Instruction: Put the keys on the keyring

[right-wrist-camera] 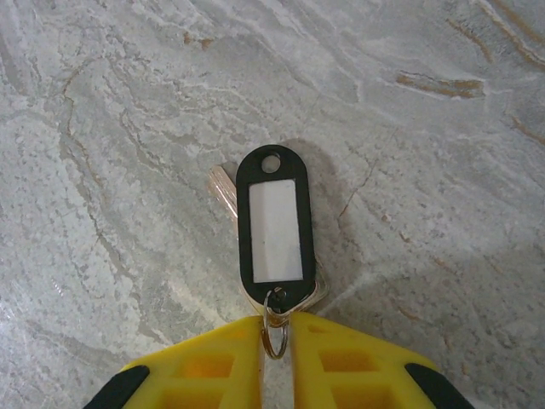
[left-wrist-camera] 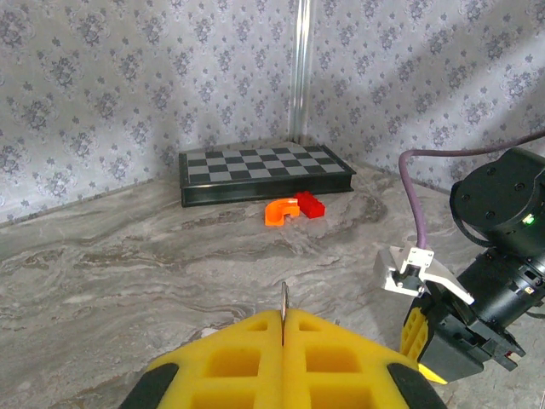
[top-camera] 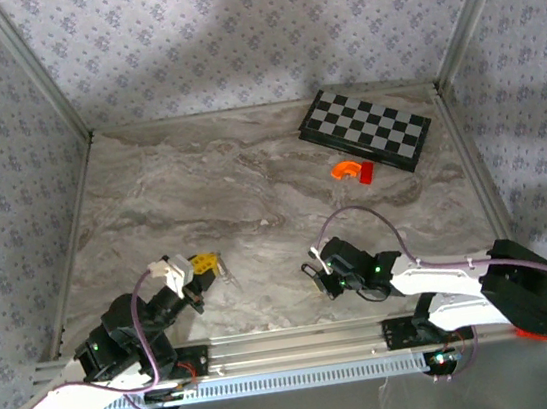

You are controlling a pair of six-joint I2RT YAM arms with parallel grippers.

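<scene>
— Pinching tight, the left claw (left-wrist-camera: 283,317) is closed on the keyring (left-wrist-camera: 283,296), a thin sliver of metal standing edge-on between its yellow pads, at the near left of the table (top-camera: 200,184).

— And the right claw (right-wrist-camera: 274,324)?

— Down at the near middle, pads drawn in on the split ring of the keys (right-wrist-camera: 274,223). The black tag with its white label lies flat on the marble, a pale blade peeking out beneath.

— So the two claws are apart?

— Apart, yes.
</scene>
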